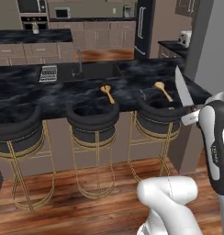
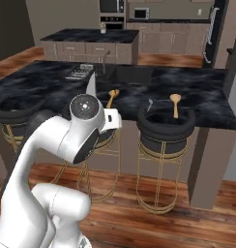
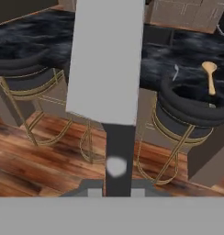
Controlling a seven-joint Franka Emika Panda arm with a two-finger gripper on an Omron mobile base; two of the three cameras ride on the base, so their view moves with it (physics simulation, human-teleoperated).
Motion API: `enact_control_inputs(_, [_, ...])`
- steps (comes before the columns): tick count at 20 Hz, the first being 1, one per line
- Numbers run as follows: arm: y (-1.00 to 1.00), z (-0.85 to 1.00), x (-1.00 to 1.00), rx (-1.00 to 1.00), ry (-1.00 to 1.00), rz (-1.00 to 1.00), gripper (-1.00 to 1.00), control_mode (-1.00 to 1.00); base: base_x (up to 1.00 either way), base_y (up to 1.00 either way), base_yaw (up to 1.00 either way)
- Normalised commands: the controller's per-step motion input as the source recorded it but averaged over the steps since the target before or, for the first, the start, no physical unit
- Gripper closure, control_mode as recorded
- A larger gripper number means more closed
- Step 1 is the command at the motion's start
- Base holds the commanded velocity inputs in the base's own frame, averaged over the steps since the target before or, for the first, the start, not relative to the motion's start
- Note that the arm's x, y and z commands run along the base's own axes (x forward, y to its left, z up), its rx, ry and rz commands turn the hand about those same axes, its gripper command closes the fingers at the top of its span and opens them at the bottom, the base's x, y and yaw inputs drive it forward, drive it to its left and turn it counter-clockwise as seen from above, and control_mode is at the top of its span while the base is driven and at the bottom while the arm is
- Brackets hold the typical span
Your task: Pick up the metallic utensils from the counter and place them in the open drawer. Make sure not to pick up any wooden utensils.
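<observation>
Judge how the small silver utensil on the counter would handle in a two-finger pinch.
The small silver utensil looks thin and lies low on the counter, so the fingers may struggle to get under it. Being metallic, it is probably stiff and somewhat slippery. It looks light.

Black white-veined counter [image 1: 63, 98], orange-tan wooden spoons [image 1: 107, 93], silver-bladed dark-handled knife [image 3: 109, 82], black gold-legged stools [image 1: 93, 120].
</observation>
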Motion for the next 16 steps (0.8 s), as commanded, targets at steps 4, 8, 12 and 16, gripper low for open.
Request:
enact_control_inputs(4, [0.00,0.00,0.00,0.00,0.00,0.00,1.00,1.00,-0.10,1.00,-0.01])
enact_control_inputs(8, [0.00,0.00,0.00,0.00,0.00,0.00,1.00,1.00,0.00,1.00,-0.05])
enact_control_inputs(12, [0.00,0.00,0.00,0.00,0.00,0.00,1.00,1.00,0.00,1.00,-0.09])
enact_control_inputs(16, [0.00,0.00,0.00,0.00,0.00,0.00,1.00,1.00,0.00,1.00,-0.11])
